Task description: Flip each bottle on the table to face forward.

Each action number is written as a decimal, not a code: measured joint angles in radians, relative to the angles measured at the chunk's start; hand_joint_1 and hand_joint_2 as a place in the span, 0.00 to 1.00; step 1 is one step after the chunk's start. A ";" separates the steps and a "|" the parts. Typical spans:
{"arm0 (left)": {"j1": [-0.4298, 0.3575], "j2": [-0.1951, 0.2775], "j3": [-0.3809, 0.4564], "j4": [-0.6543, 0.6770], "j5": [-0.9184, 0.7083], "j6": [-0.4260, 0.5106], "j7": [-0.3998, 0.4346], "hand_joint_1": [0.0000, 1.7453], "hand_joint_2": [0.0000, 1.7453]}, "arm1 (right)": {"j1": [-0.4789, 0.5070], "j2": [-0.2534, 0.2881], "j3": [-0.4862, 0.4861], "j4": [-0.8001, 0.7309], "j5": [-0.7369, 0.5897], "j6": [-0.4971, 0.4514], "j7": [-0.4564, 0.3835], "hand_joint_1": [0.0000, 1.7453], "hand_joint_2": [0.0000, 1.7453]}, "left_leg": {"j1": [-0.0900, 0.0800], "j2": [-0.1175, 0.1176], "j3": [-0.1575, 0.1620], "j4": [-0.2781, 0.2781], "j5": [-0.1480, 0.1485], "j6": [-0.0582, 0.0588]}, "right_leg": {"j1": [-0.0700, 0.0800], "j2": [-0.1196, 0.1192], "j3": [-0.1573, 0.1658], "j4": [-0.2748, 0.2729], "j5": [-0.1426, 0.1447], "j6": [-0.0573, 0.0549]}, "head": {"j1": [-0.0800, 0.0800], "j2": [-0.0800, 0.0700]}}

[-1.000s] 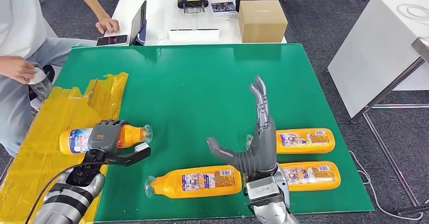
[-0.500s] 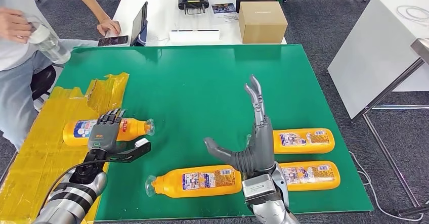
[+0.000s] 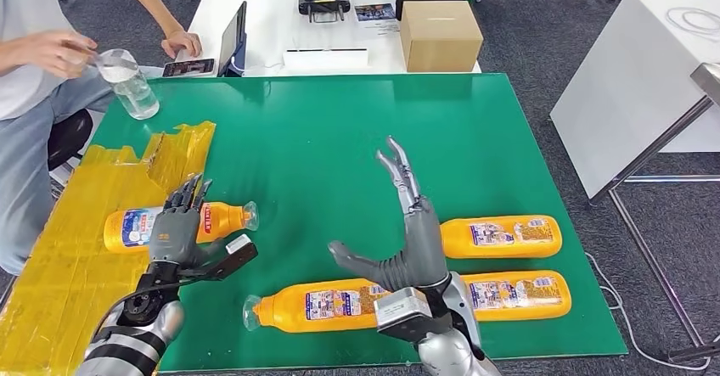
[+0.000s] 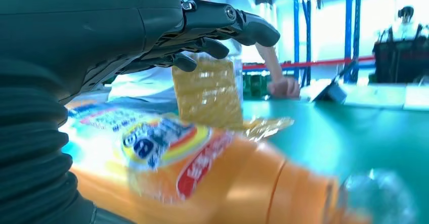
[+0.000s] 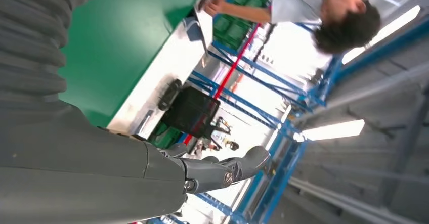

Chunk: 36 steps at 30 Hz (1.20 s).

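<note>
On smooth green matting, both spread-fingered hands, left hand (image 3: 174, 227) and right hand (image 3: 406, 238), hover empty over glossy orange bottles (image 3: 327, 305).

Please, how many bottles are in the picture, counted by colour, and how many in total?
Orange bottles: 4, lying on the table: one by the left hand, one front centre, two on the right.
Clear bottles: 1, held by a person.
Total: 5 bottles.
</note>
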 joint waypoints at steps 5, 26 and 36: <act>0.031 -0.005 0.012 -0.066 0.009 0.003 -0.006 0.00 1.00 | 0.000 -0.009 0.008 0.013 0.012 0.006 0.009 0.00 1.00 | 0.000 0.000 0.000 0.000 0.000 0.000 | 0.000 0.000 0.000 0.000 0.000 0.000 | 0.000 0.000; 0.220 -0.097 0.092 -0.524 0.682 -0.089 -0.430 0.00 1.00 | -0.098 -0.201 0.228 0.231 0.305 0.276 0.179 0.00 1.00 | 0.000 0.000 -0.001 0.000 0.000 0.000 | 0.000 0.000 0.000 0.000 0.000 0.000 | 0.000 0.000; 0.228 -0.112 0.093 -0.535 0.719 -0.112 -0.435 0.00 1.00 | -0.125 -0.239 0.272 0.290 0.368 0.281 0.240 0.00 1.00 | 0.000 0.000 -0.001 0.000 0.000 0.000 | 0.000 0.000 -0.001 0.000 0.000 0.000 | 0.000 0.000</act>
